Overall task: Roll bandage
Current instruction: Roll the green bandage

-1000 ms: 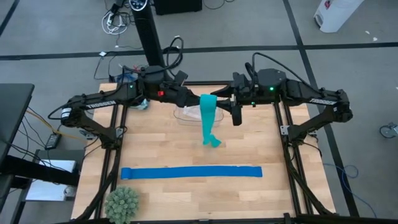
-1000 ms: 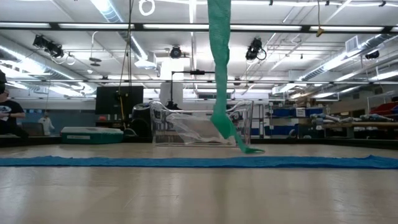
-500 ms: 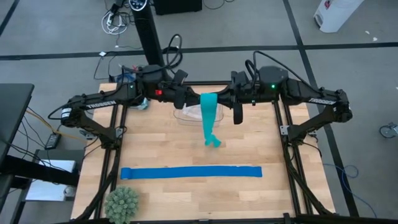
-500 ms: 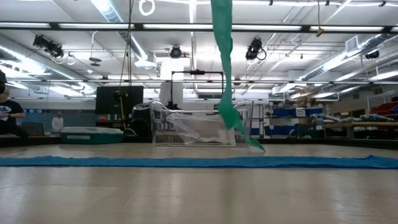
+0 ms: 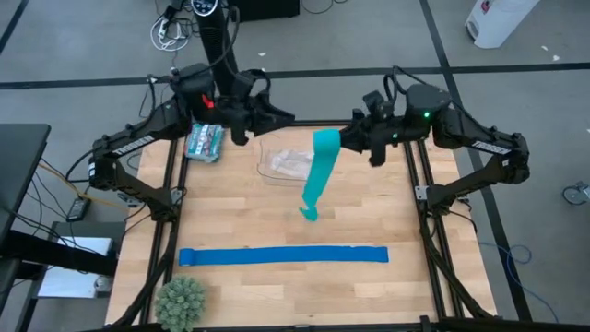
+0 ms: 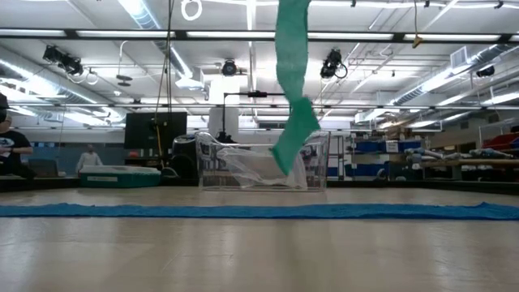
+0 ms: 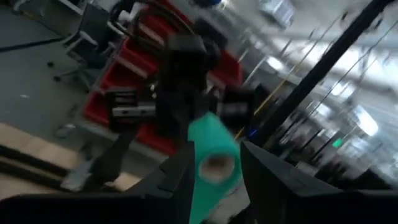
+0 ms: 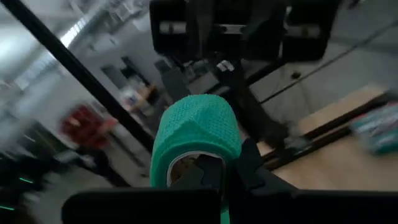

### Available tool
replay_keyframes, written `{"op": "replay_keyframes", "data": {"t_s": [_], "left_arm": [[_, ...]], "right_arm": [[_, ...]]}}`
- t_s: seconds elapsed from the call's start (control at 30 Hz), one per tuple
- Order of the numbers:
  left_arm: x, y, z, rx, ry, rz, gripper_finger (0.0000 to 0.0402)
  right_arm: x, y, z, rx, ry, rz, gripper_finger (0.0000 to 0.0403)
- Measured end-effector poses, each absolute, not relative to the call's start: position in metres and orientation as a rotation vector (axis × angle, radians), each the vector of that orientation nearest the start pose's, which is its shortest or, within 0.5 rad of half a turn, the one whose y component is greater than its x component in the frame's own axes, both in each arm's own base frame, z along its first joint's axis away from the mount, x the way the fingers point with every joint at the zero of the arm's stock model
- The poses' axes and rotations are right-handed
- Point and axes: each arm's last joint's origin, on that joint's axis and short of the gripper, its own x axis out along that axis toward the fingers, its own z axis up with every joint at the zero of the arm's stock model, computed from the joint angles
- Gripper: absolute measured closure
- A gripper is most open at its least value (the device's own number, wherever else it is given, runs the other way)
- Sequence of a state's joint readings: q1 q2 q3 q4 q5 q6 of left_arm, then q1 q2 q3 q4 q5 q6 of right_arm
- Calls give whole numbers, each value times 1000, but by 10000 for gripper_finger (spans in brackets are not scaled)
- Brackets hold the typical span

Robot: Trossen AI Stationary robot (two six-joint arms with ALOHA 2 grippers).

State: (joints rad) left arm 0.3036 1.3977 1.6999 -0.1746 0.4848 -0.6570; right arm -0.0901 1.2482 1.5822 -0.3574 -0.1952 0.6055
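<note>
The right gripper is up over the far edge of the table, clenched on the rolled end of the bandage — its wrist view shows the teal roll sitting right between the dark fingers, hollow core facing the camera. From that roll the loose tail hangs down and slants toward the middle of the table; in the low view its lower end dangles clear of the wood, in front of a clear plastic container at the far edge. The left gripper is drawn back over the far edge, apart from the bandage, its fingers spread with nothing between them. A blue strip lies flat along the near side — well apart from the teal one. A spiky green ball sits in the near left corner, and a small teal packet lies by the far left corner.
</note>
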Motion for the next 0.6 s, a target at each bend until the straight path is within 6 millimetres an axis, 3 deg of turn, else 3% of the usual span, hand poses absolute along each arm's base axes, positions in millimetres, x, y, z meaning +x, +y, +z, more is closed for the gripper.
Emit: {"op": "replay_keyframes", "data": {"t_s": [0.2,0.6], "left_arm": [[263,59,515,-469,51,-132,266],[271,40,507,-517,117,-96,266]], "right_arm": [[244,-29,488,859,90,143,401],[258,-51,509,769,-249,123,399]]}}
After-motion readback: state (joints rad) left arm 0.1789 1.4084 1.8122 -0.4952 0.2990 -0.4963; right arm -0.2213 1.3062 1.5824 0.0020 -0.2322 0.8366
